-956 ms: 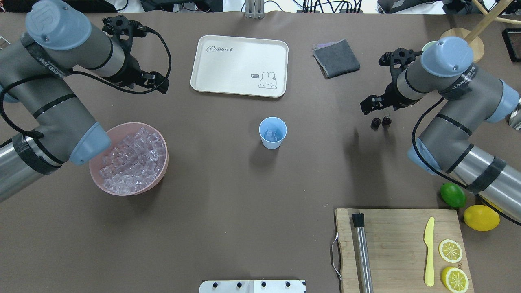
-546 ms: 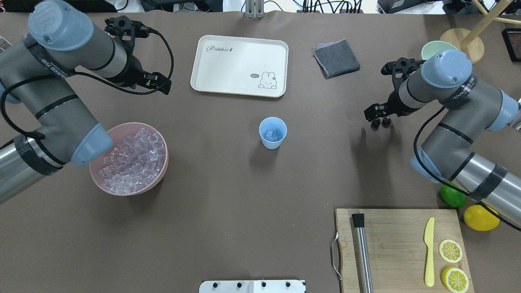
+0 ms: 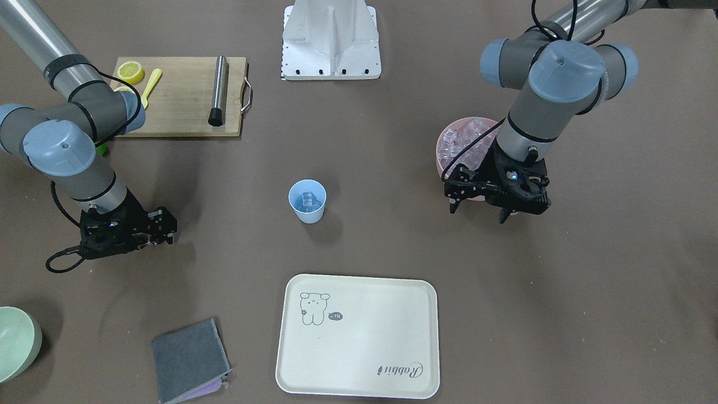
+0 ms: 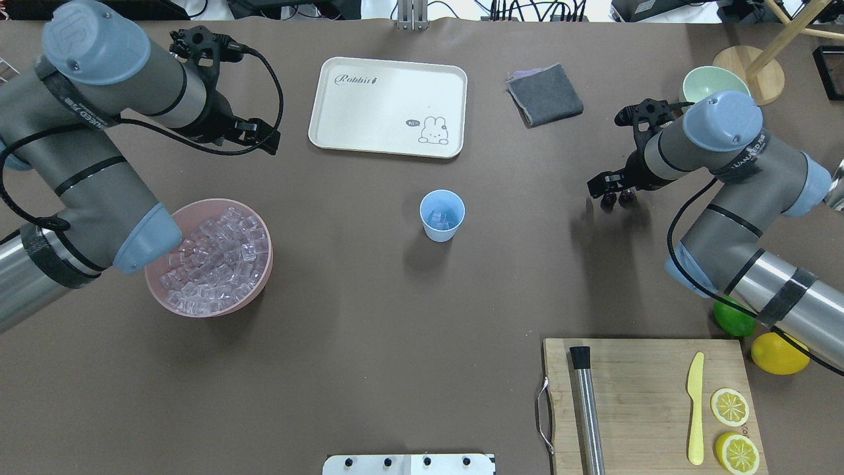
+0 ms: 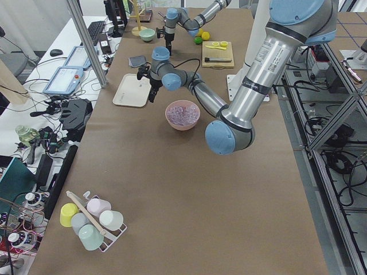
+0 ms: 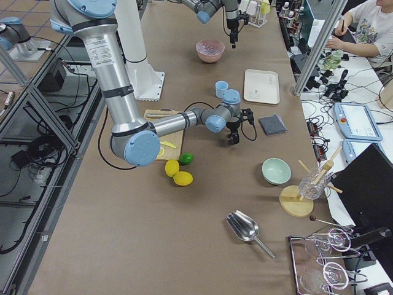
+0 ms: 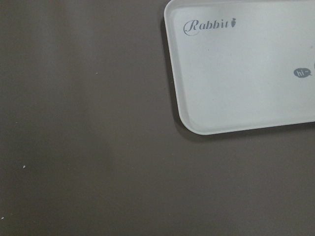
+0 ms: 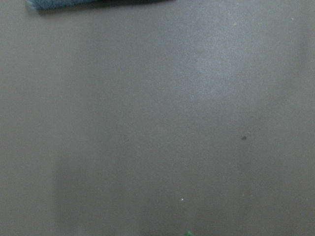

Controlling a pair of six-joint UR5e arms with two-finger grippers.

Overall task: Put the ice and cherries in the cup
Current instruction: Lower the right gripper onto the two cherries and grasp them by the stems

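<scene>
Though it is small, the cup (image 4: 442,215): we see a light blue plastic tumbler, tapered and upright, in the middle of the table, with matte brown table cover (image 4: 395,316) on every side.
ice (image 4: 217,260): clear glassy cubes with sharp edges, heaped in a round pink bowl (image 4: 250,297) at the robot's left; a few cubes also lie inside the cup.
cherries (image 4: 616,199): two dark, round, smooth fruits, side by side on the table at the robot's right, well apart from the cup.
right gripper (image 4: 612,189): low, directly over the cherries; we cannot tell if its fingers are apart or closed on the stems.
left gripper (image 3: 478,212): fingers spread, holding nothing, above the cover near a corner of the tray.
tray (image 4: 369,119): cream, flat, with rounded corners and a low raised rim, beyond the cup.
cloth (image 4: 546,94): grey, soft, folded, beside the tray.
open room: the cover runs unbroken from the cherries to the cup and from the bowl to the cup; the wooden board (image 4: 646,396) lies aside, at the near edge.
</scene>
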